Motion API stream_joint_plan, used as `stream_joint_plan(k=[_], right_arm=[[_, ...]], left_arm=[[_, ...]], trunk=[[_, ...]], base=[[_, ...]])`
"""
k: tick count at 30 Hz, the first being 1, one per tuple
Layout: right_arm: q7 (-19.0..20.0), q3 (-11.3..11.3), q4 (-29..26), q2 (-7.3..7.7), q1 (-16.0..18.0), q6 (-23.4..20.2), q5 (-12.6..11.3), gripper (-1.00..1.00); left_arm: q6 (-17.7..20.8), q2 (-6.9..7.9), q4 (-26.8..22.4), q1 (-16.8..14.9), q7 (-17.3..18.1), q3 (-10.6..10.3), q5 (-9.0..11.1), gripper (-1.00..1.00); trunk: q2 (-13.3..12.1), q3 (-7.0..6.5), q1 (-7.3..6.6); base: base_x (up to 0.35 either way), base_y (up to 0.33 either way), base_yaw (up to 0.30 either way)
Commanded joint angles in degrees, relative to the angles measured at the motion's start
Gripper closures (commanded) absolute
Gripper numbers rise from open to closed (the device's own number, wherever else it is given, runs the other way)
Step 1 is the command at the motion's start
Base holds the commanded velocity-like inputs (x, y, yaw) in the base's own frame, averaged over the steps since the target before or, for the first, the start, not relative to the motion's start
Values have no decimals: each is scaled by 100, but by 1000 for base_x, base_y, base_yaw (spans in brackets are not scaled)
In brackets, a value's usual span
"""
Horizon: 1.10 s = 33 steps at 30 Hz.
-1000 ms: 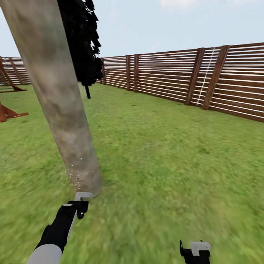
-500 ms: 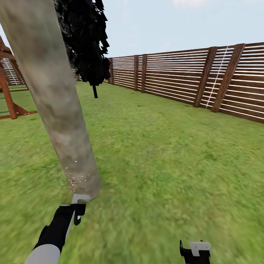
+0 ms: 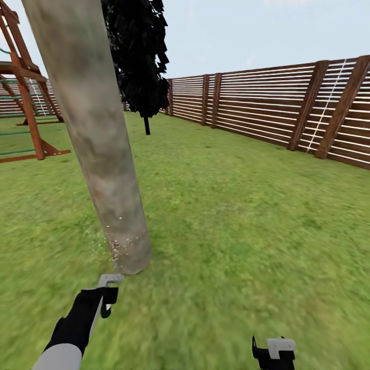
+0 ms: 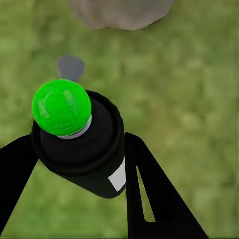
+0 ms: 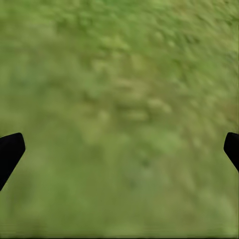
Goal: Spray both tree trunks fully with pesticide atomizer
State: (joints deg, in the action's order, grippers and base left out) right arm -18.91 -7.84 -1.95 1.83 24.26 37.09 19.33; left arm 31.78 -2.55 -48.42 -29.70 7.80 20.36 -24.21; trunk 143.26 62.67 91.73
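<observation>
Garden scene, robot standing at the foot of a tree. The tree trunk (image 3: 97,144), a thick mottled grey-brown column, rises tilted across the head view from the lawn (image 3: 231,216) to the upper edge; its base shows in the left wrist view as a rounded grey-brown mass (image 4: 119,12). Fine white specks of pesticide (image 3: 119,245) dot the lowest part of the trunk and the grass just beside it on the left.

The left gripper (image 3: 109,289) hangs low over the grass just short of the trunk's base, its whitish tip pointing at the trunk. In the left wrist view its two dark fingers (image 4: 149,194) are pinched on the pesticide atomizer (image 4: 82,142), a black cylinder with a white label patch and a bright green round cap, held off the ground and directed toward the trunk; a small grey part of the atomizer sticks out from behind the cap toward the trunk.

The right gripper (image 3: 273,352) sits at the lower edge of the head view, well apart from the trunk. In the right wrist view its dark fingertips (image 5: 10,152) stand spread at opposite edges, with bare grass between them.

Background: a second tree with dark blocky foliage (image 3: 139,56), a brown slatted fence (image 3: 267,110) along the right, a red-brown wooden frame (image 3: 28,103) at the left
</observation>
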Motion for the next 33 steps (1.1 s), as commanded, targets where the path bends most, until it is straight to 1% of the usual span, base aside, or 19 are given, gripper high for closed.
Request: stream_joint_plan(k=[1,3,5,6,7,9,12,13,15,16,18,20,23,25,27,29,30,32,33], right_arm=[[0,1,-14,1,0,-5,-4,-100],[8,9,-62,-52,0,5,14,-100],[10,16,-122,-83,0,9,69,-100],[10,18,-465,-190,0,13,102,-100],[10,25,-769,-347,0,10,117,-100],[10,21,-875,-417,0,7,119,-100],[5,7,-885,-363,0,-8,107,-100],[3,9,-884,-245,-5,-8,107,-100],[2,10,-880,-141,-7,-9,106,-100],[-2,10,-781,-104,-14,-7,106,-100],[-13,10,-469,-90,-17,-2,100,-100],[-15,10,-377,-87,-17,0,98,-100],[-16,10,-339,-86,-17,0,97,-100],[-16,10,-336,-84,-16,0,97,-100],[-16,4,-339,-79,-17,0,91,-100],[-16,2,-341,-80,-17,0,89,-100],[-8,6,-341,-83,-17,0,91,-100],[8,10,-341,-86,-17,0,104,-100],[10,10,-341,-90,-17,0,105,-100]], left_arm=[[-38,-10,1,-1,1,7,1,100],[-365,-9,3,-1,-5,8,-3,100],[-489,18,7,-1,-6,-1,-7,100],[-518,36,8,-1,-7,-1,-10,100],[-528,37,2,-1,-9,6,-15,100],[-532,29,0,-1,-12,5,-19,100],[-538,19,1,-1,-7,6,-14,100],[-540,13,0,-1,-7,12,-12,100],[-548,8,-1,-1,-7,20,-7,100],[-589,11,-7,-1,-7,16,-5,100],[-689,-8,-11,-9,-1,-26,-5,100],[-725,-47,-10,-39,23,-50,-4,100],[-724,-251,0,-132,-3,-58,-6,100],[-719,-238,3,-220,-6,-29,-4,100],[-719,-92,2,-227,-7,27,-17,100],[-736,-35,4,-188,-8,54,-17,100],[-740,-44,8,-182,-12,50,-12,100],[-736,-166,16,-183,-49,28,-5,100],[-735,-188,17,-185,-184,41,-5,100]], trunk=[[2,23,2],[5,67,7],[7,111,13],[9,134,15],[9,134,15],[9,134,15],[13,200,23],[14,222,25],[15,244,28],[15,244,28],[15,244,28],[15,244,28],[15,244,28],[15,244,28],[15,244,28],[15,244,28],[15,244,28],[15,244,28],[15,244,28]], base=[[0,0,0],[0,0,0],[0,0,0],[0,0,0],[0,0,0],[0,0,0],[0,0,0],[0,0,0],[0,0,0],[0,0,0],[0,0,0],[0,0,0],[0,0,0],[0,0,0],[0,0,0],[0,0,0],[0,-23,0],[0,-211,0],[0,-263,0]])
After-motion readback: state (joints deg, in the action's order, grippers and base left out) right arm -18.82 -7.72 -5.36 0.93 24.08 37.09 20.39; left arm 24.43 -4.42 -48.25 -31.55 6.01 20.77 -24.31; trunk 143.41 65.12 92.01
